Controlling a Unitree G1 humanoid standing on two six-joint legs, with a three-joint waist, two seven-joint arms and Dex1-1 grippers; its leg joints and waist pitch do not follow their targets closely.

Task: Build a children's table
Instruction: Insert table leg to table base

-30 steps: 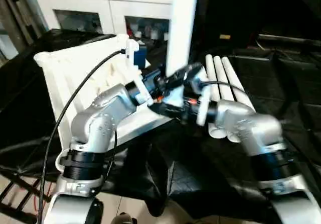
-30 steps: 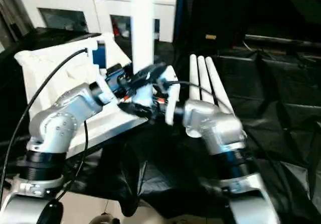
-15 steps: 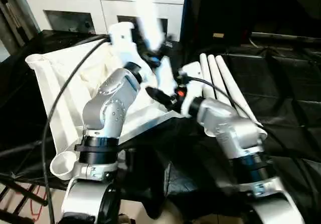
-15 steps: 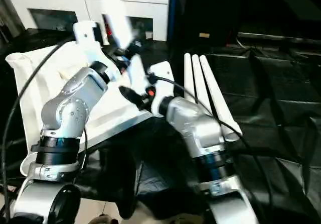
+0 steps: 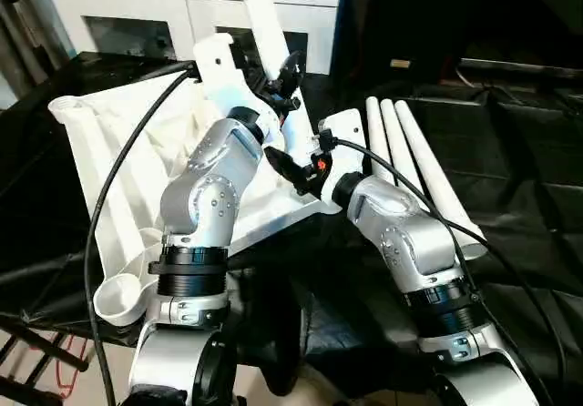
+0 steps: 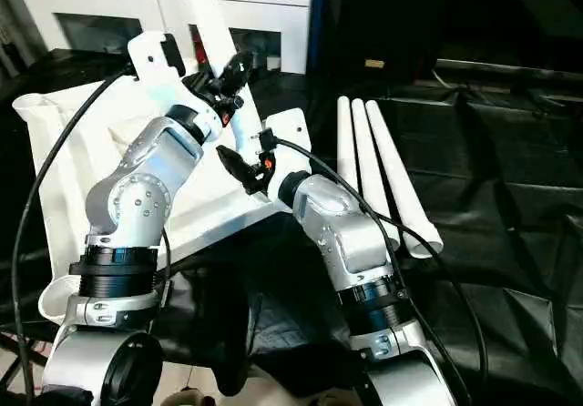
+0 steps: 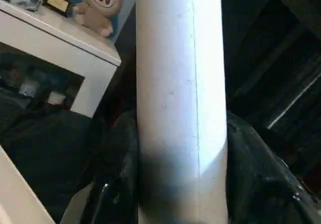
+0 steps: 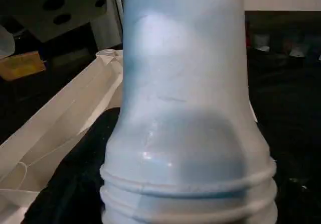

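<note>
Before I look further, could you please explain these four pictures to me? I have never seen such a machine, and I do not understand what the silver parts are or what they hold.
The silver parts are the two arms of a humanoid robot. Two pictures come from cameras in its head, looking down over the arms. The other two come from a camera on each wrist, looking along that arm's tool.

On a surface covered in black lies a white plastic tabletop, tilted, with its ribbed underside showing. Beside it lie three white legs side by side.

A fourth leg stands nearly upright. The left tool is closed on it, its black fingers on either side of the tube. The right tool sits lower, at the leg's ringed end, near a corner of the tabletop. Behind stands a white cabinet.
</note>
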